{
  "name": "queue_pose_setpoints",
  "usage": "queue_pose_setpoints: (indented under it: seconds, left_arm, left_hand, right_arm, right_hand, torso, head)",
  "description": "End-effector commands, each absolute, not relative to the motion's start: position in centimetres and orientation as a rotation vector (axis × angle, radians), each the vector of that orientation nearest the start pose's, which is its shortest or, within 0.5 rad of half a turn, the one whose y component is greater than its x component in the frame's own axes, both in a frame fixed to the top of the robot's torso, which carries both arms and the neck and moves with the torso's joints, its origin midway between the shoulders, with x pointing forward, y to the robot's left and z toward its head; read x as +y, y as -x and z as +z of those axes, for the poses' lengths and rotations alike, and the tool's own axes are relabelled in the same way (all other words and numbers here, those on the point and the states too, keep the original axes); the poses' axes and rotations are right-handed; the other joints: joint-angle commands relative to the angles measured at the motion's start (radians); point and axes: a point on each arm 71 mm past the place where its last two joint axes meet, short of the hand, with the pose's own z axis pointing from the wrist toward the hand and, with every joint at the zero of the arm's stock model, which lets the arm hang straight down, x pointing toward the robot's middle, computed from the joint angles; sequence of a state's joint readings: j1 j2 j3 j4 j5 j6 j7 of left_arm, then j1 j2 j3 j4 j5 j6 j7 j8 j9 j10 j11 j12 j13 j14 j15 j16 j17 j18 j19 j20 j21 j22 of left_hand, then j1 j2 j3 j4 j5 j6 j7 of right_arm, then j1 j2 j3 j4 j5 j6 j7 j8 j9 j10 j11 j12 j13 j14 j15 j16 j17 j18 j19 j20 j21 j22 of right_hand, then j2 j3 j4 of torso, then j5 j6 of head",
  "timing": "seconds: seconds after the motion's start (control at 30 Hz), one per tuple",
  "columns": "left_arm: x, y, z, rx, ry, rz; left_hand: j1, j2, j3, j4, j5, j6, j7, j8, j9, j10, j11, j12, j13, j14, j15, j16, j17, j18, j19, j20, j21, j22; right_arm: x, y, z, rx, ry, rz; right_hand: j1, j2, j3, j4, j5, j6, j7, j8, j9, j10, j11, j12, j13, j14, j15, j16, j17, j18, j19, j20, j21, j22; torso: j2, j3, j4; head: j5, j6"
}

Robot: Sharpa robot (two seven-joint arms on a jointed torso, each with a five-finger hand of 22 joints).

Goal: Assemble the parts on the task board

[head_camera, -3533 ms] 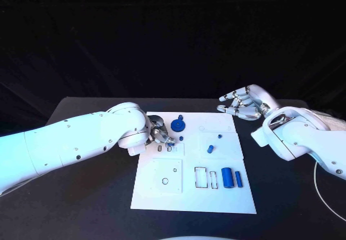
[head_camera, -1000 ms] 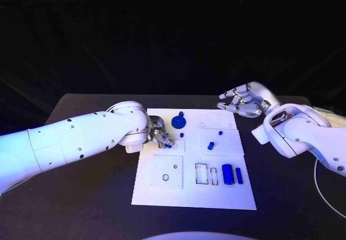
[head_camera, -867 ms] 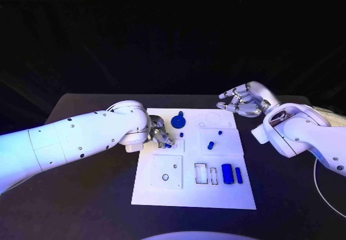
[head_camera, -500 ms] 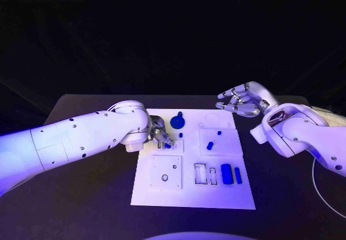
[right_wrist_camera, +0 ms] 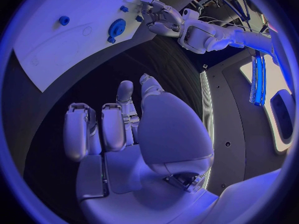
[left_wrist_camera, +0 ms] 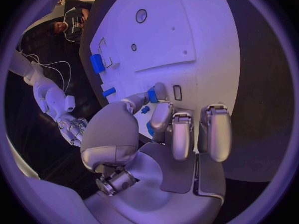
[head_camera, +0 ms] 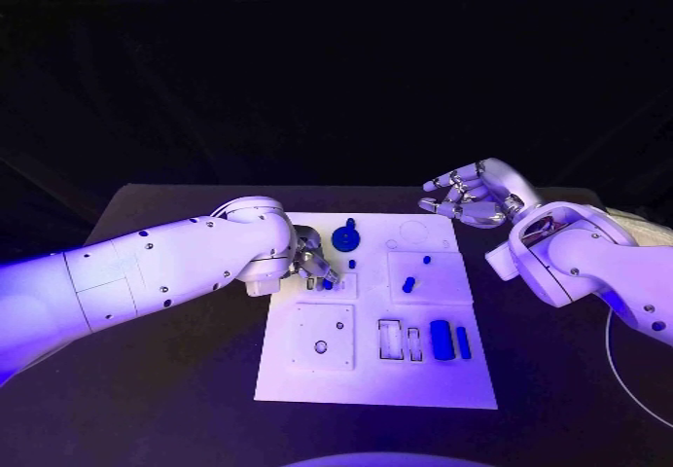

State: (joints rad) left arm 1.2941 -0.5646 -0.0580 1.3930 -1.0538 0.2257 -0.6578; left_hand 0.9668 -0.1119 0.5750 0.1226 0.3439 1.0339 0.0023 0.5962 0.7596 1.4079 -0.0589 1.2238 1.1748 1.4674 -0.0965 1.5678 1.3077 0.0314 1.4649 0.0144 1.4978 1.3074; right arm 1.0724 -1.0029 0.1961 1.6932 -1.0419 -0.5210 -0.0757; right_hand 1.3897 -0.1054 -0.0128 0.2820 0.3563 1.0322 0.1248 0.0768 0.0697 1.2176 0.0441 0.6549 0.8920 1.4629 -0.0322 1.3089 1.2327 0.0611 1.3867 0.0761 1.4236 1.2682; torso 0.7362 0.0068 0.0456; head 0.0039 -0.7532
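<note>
Left robot hand (head_camera: 311, 263) is down over the board's (head_camera: 376, 384) left edge, toward the far side, fingers curled, pinching a small blue piece (left_wrist_camera: 152, 94) between thumb and a fingertip, right beside a small rectangular slot (left_wrist_camera: 177, 92). Right robot hand (head_camera: 470, 197) hovers off the board's far right corner above the counter (head_camera: 183, 389), fingers loosely curled and apart, holding nothing. On the board: a blue gear (head_camera: 345, 234) at the far edge, a blue peg (head_camera: 408, 284) mid-board, two blue bars (head_camera: 449, 341) near the right edge.
</note>
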Motion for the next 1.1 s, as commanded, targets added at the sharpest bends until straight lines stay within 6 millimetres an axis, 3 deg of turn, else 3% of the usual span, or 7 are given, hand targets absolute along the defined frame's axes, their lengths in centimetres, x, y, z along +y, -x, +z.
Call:
queue_pose_setpoints:
  seconds: [0.03, 0.33, 0.57, 0.6, 0.77, 0.87, 1.1]
  left_arm:
    - [11.6, -49.9, -20.4, 2.412, 0.0, -0.335]
    - [11.7, -49.9, -20.5, 2.416, -0.001, -0.328]
    - [11.9, -50.0, -20.5, 2.407, 0.006, -0.32]
    - [12.0, -50.0, -20.5, 2.405, 0.008, -0.32]
    - [12.1, -50.0, -20.3, 2.388, 0.025, -0.327]
    - [12.1, -50.0, -20.1, 2.373, 0.038, -0.338]
    - [12.3, -49.9, -19.4, 2.34, 0.074, -0.371]
  left_hand:
    - [-0.009, 0.003, -0.009, 0.002, 0.0, -0.001, 0.001, -0.007, 0.002, 0.005, -0.001, 0.005, 0.001, 0.103, -0.008, 0.003, 0.263, -0.008, 0.062, -0.007, 0.003, 0.186]
    - [-0.027, 0.005, -0.044, 0.017, -0.001, 0.008, 0.0, -0.008, 0.004, 0.01, -0.002, 0.009, 0.006, 0.103, -0.009, 0.003, 0.263, -0.009, 0.064, -0.007, 0.004, 0.189]
    - [-0.064, 0.0, -0.168, 0.058, -0.007, 0.023, -0.003, -0.007, 0.011, 0.014, -0.003, 0.011, 0.009, 0.103, -0.01, 0.003, 0.263, -0.01, 0.065, -0.008, 0.005, 0.191]
    - [-0.067, -0.002, -0.183, 0.063, -0.015, 0.024, -0.003, -0.008, 0.011, 0.015, -0.003, 0.012, 0.009, 0.103, -0.01, 0.003, 0.263, -0.01, 0.065, -0.008, 0.005, 0.192]
    - [-0.049, 0.016, -0.292, 0.102, -0.189, 0.026, -0.006, -0.014, 0.015, 0.016, -0.004, 0.01, 0.009, 0.103, -0.012, 0.003, 0.263, -0.01, 0.066, -0.009, 0.003, 0.192]
    - [-0.043, 0.02, -0.321, 0.116, -0.21, 0.027, -0.005, -0.015, 0.016, 0.017, -0.005, 0.011, 0.01, 0.103, -0.012, 0.003, 0.263, -0.01, 0.066, -0.01, 0.003, 0.193]
    - [-0.035, 0.022, -0.351, 0.131, -0.217, 0.028, -0.005, -0.017, 0.018, 0.017, -0.005, 0.01, 0.01, 0.103, -0.012, 0.003, 0.263, -0.01, 0.067, -0.01, 0.003, 0.194]
  right_arm:
    - [-24.5, -46.5, -13.4, 1.451, -0.415, 0.891]
    - [-24.5, -46.5, -13.4, 1.45, -0.413, 0.893]
    - [-24.5, -46.5, -13.4, 1.448, -0.411, 0.895]
    - [-24.5, -46.5, -13.4, 1.448, -0.411, 0.895]
    - [-24.5, -46.5, -13.4, 1.449, -0.411, 0.895]
    - [-24.5, -46.5, -13.4, 1.449, -0.411, 0.895]
    - [-24.5, -46.6, -13.4, 1.45, -0.411, 0.894]
  right_hand:
    - [-0.006, -0.002, -0.005, 0.0, 0.005, -0.001, 0.004, 0.002, 0.0, -0.007, -0.002, -0.003, -0.001, 0.039, 0.0, -0.005, -0.001, 0.008, -0.005, 0.001, -0.003, -0.001]
    - [-0.008, -0.002, -0.007, 0.001, 0.006, -0.001, 0.004, 0.002, 0.0, -0.012, -0.002, -0.013, -0.009, 0.035, 0.001, -0.016, -0.014, 0.01, -0.012, 0.002, -0.009, -0.012]
    - [-0.009, -0.002, -0.009, 0.002, 0.006, -0.001, 0.004, 0.002, 0.0, -0.016, -0.002, -0.02, -0.015, 0.034, 0.001, -0.02, -0.018, 0.011, -0.015, 0.002, -0.012, -0.017]
    - [-0.009, -0.002, -0.009, 0.002, 0.006, -0.001, 0.004, 0.002, 0.0, -0.016, -0.002, -0.02, -0.015, 0.034, 0.001, -0.02, -0.018, 0.011, -0.015, 0.002, -0.012, -0.017]
    - [-0.01, -0.002, -0.009, 0.002, 0.006, -0.001, 0.004, 0.002, 0.0, -0.017, -0.002, -0.023, -0.017, 0.033, 0.001, -0.022, -0.02, 0.011, -0.015, 0.002, -0.013, -0.017]
    - [-0.01, -0.002, -0.01, 0.002, 0.006, -0.001, 0.004, 0.002, 0.0, -0.018, -0.002, -0.025, -0.019, 0.033, 0.001, -0.022, -0.02, 0.012, -0.016, 0.002, -0.013, -0.019]
    - [-0.01, -0.002, -0.01, 0.002, 0.006, -0.001, 0.004, 0.003, 0.0, -0.021, -0.002, -0.032, -0.024, 0.033, 0.001, -0.023, -0.021, 0.012, -0.016, 0.002, -0.014, -0.02]
  torso:
    - [0.001, -0.0006, -0.0003]
    - [0.0, -0.0007, 0.0001]
    - [0.0, -0.0003, -0.0008]
    - [0.0, -0.0003, -0.0008]
    - [0.0, -0.0006, -0.0005]
    - [0.0, -0.0006, -0.0006]
    - [0.0, -0.0005, -0.0002]
  head:
    - [-0.001, 0.001]
    - [-0.001, -0.001]
    - [-0.001, -0.001]
    - [-0.001, -0.001]
    - [-0.001, 0.001]
    - [0.001, 0.002]
    - [-0.002, 0.003]
